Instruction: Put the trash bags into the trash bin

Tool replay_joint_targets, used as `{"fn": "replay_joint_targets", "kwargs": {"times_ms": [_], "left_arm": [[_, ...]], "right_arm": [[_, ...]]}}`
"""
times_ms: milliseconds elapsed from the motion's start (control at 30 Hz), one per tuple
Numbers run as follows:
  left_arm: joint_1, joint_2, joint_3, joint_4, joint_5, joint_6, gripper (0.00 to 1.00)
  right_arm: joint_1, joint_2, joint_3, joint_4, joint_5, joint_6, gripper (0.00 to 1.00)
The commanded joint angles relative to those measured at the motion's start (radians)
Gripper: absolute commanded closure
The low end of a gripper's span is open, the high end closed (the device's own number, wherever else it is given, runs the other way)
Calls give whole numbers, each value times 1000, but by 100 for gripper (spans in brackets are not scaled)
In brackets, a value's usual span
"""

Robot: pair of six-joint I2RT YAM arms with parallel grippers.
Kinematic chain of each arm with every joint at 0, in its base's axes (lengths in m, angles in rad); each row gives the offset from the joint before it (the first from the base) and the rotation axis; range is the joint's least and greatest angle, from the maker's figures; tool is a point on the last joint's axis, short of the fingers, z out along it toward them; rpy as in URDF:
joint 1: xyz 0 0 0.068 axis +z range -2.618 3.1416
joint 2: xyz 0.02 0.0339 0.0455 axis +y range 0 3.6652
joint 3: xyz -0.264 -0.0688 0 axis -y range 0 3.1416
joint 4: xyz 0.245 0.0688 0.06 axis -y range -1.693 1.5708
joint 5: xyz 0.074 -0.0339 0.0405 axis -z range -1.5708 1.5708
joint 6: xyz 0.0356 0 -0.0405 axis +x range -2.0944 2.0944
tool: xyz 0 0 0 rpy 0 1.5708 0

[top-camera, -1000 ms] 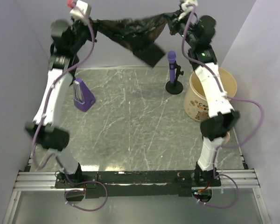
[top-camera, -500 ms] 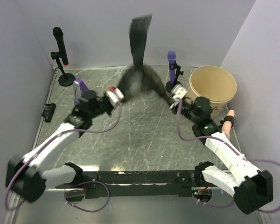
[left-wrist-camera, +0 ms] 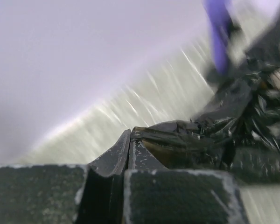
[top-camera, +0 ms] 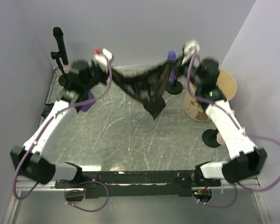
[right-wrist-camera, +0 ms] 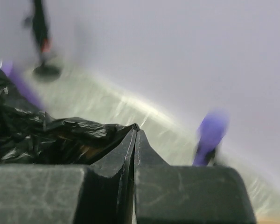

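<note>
A glossy black trash bag (top-camera: 142, 86) hangs stretched in the air between my two grippers, its lower corner drooping toward the table. My left gripper (top-camera: 107, 74) is shut on the bag's left edge; the crinkled film (left-wrist-camera: 210, 135) shows at its closed tips (left-wrist-camera: 129, 133). My right gripper (top-camera: 170, 70) is shut on the right edge; the film (right-wrist-camera: 60, 135) runs from its closed tips (right-wrist-camera: 135, 128). The tan trash bin (top-camera: 224, 86) stands at the back right, partly hidden behind my right arm.
A black microphone on a stand (top-camera: 60, 49) is at the back left. A purple microphone on a black round base (top-camera: 173, 81) stands just left of the bin. A purple wedge-shaped object (top-camera: 86, 100) lies under the left arm. A black round base (top-camera: 211, 137) sits near the right arm.
Both arms swung down low and are now raised again toward the back. The bag flipped upward in between and is now spread between the grippers. All views are motion-blurred.
</note>
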Motion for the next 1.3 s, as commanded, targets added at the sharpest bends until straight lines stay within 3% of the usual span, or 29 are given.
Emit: {"fn": "replay_joint_targets", "kwargs": {"times_ms": [0, 67, 133, 200, 233, 300, 367, 467, 533, 667, 767, 867, 967, 1067, 1167, 1233, 1267], "left_arm": [[27, 181, 445, 100, -197, -84, 99], [32, 274, 700, 74, -201, -130, 99], [32, 303, 857, 106, -183, -137, 99], [21, 259, 803, 246, -173, -131, 99], [9, 210, 752, 282, -178, -109, 99], [-13, 65, 422, 380, -112, -38, 99], [-27, -70, 47, 343, 102, 100, 99], [-129, -218, -431, -8, 224, 512, 99], [-189, -276, -611, -137, 183, 627, 99], [-205, -387, -687, -89, 175, 450, 99], [-206, -351, -579, -32, 160, 240, 99], [-205, -216, -384, -69, 121, 60, 99], [-128, -9, -84, -180, 77, -110, 99], [33, 193, 235, -292, 120, -307, 99], [139, 396, 638, -417, 108, -394, 99], [189, 491, 940, -422, 107, -440, 99], [206, 522, 1006, -394, 109, -457, 99]], "right_arm": [[-16, 222, 491, 66, 87, 98, 100], [-17, 308, 760, 70, 49, 121, 100], [-14, 333, 876, 146, -1, 141, 100], [1, 291, 837, 228, -66, 102, 100], [12, 240, 739, 257, -112, 50, 100], [49, 108, 427, 268, -175, -155, 100], [70, -16, 33, 200, -149, -300, 100], [58, -107, -391, -149, -141, -479, 100], [40, -208, -563, -219, -190, -498, 100], [55, -435, -658, -220, -235, -367, 100], [67, -399, -561, -232, -261, -250, 100], [64, -269, -390, -209, -260, -95, 100], [40, -89, -143, -194, -206, 41, 100], [-3, 122, 159, -204, -158, 112, 100], [-38, 336, 542, -200, -85, 137, 100], [-45, 429, 777, -188, -40, 140, 100], [-45, 460, 871, -171, -39, 137, 100]]}}
